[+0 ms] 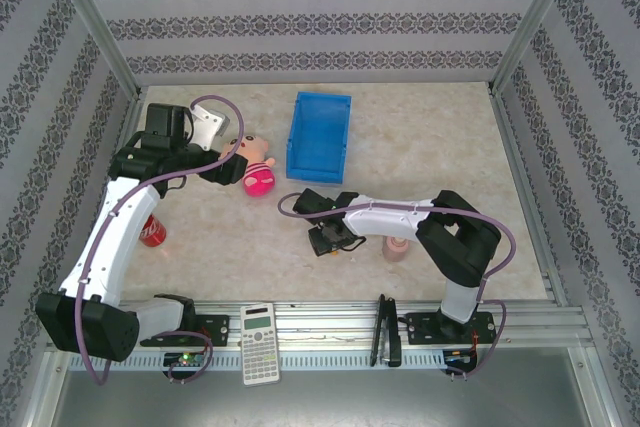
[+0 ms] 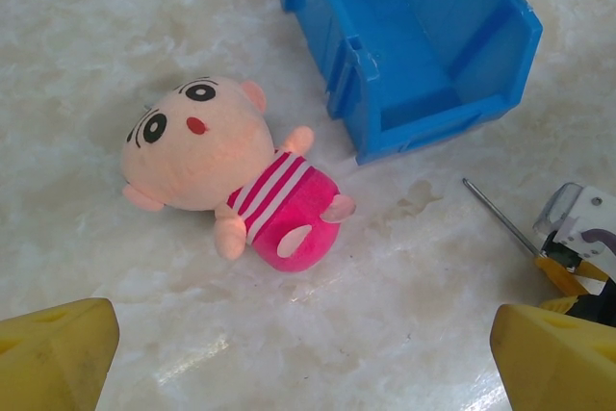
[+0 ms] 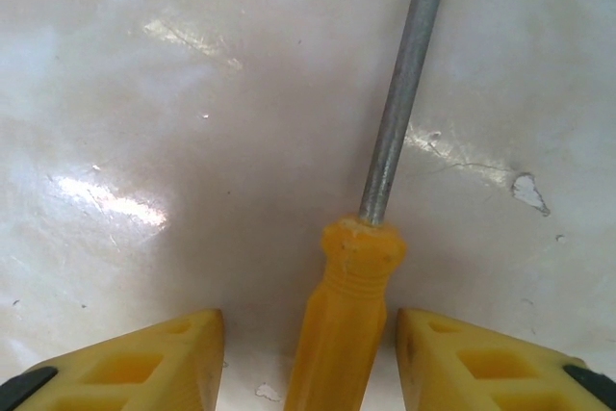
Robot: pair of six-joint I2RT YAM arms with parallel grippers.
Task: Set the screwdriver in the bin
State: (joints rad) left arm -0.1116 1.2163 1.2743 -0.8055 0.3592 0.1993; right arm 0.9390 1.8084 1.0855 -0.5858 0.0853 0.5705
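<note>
Screwdriver (image 3: pixel 348 324): lies flat on the pale marbled desk (image 3: pixel 144 93), outside the bin (image 1: pixel 316 163), with its orange handle nearest your right wrist camera and its thin silver shaft pointing away from it.
Right fingers (image 3: pixel 144 363): spread, one yellow pad on each side of the handle, with desk showing in both gaps; neither pad touches the handle, and the left-hand gap in that view is the wider.
Right arm (image 1: pixel 400 215): in your overhead view it reaches leftward across the middle of the desk, its wrist low over the surface in front of the bin.
Bin: blue, open-topped, upright toward the back of the desk; from your left wrist camera the shaft's tip lies near the bin's near corner, apart from it.
Doll (image 2: pixel 226 166): plush, in a pink striped outfit, lying on its back just left of the bin, not touching it.
Left fingers (image 2: pixel 58 353): spread wide and holding nothing, their yellow tips at the two bottom corners of the left wrist view, over bare desk near the doll.
Red can (image 1: pixel 152 231): stands by the left arm (image 1: pixel 105 237), well apart from the screwdriver.
Calculator (image 1: pixel 260 343): grey, on the front rail (image 1: pixel 320 319).
Black tool (image 1: pixel 384 332): lies on the same rail, right of the calculator.
</note>
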